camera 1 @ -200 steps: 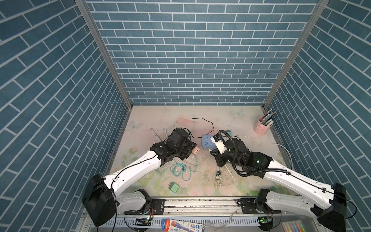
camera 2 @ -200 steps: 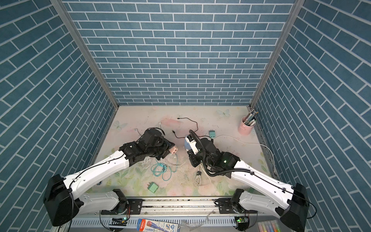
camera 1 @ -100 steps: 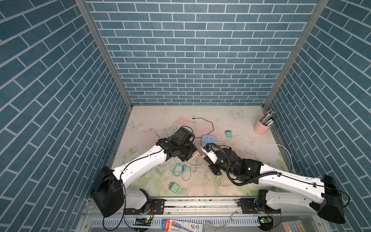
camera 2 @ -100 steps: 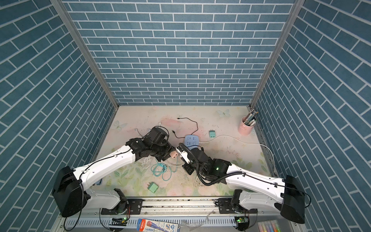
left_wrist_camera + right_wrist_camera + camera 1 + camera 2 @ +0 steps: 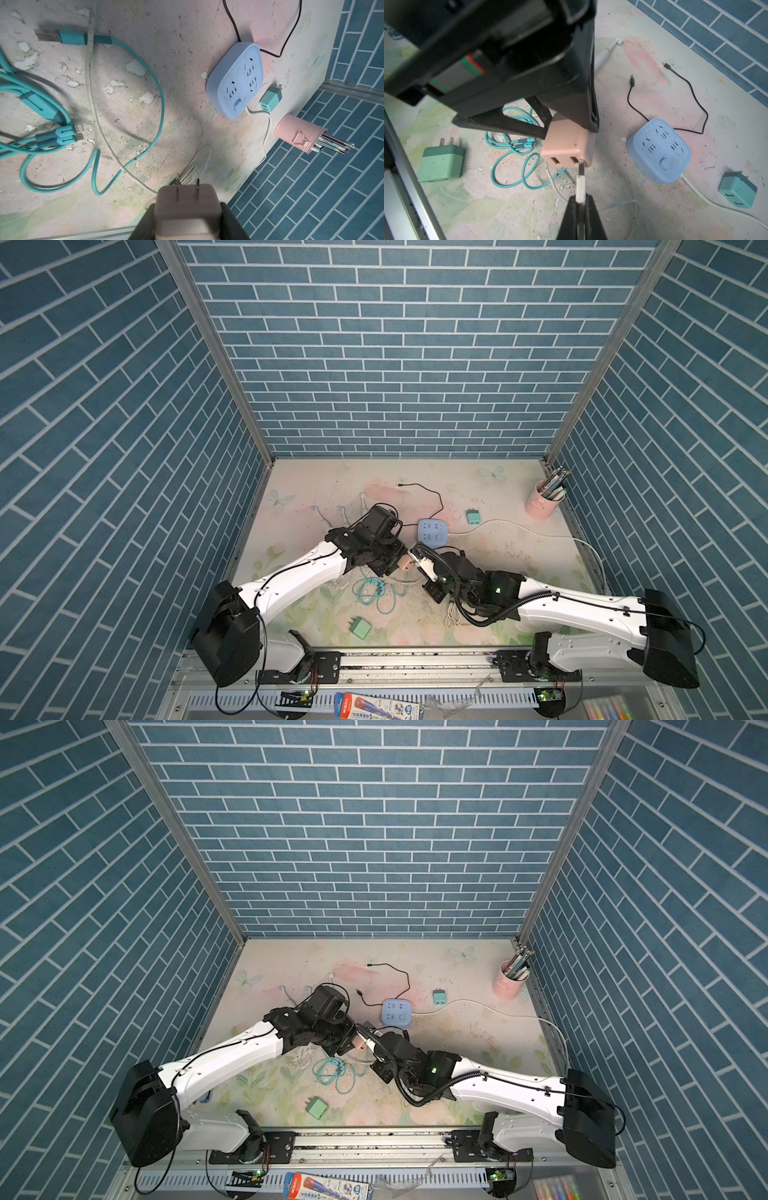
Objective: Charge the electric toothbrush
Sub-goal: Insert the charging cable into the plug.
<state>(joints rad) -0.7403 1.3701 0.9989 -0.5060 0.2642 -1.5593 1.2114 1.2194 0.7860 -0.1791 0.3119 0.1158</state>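
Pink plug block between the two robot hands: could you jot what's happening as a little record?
Left hand: shut on pink square plastic charger block
Right hand: shut on white USB plug
Plug tip: at one of the block's two ports; seated or not, unclear
Blue rounded power strip: on table, sockets empty
White electric toothbrush: lying on table, untouched

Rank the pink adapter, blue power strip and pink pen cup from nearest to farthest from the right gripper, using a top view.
1. Pink adapter, right at the right gripper, on its left.
2. Blue power strip, just behind it, mid-table.
3. Pink pen cup, far back-right corner.
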